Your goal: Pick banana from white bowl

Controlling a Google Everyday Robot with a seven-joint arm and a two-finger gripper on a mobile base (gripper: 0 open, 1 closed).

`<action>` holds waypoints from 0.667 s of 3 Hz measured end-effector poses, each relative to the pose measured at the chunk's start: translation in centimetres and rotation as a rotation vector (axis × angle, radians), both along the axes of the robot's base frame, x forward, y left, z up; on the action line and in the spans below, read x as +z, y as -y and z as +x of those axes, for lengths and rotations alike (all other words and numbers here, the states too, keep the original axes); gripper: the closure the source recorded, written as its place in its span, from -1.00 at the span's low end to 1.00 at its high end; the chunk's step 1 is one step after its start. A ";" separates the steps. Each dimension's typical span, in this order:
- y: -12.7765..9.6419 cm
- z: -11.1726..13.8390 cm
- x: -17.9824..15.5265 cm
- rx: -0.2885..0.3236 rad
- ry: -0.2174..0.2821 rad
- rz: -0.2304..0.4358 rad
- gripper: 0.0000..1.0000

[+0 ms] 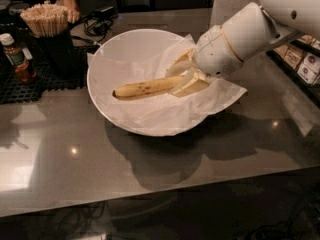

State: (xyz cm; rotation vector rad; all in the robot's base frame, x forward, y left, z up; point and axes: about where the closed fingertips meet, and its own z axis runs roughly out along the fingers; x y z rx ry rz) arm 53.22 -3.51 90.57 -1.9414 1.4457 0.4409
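Banana (142, 89) — slim, speckled — in claw (181, 77)

Grey counter (150, 169), white bowl (125, 44), black mat (20, 89), hand (176, 81) in bowl

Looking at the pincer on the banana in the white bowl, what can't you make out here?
Camera view:
- banana: right end hidden inside the pincer, shut on it in the white bowl.
- white bowl: right rim covered by paper liner and pincer.
- bottle, left edge: label too small to read.
- person, top edge: cut off above the forearm.
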 end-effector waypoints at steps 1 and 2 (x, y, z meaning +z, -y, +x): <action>0.4 -1.1 1.7 0.013 0.048 0.028 1.00; 1.1 -3.7 4.2 0.005 0.133 0.048 1.00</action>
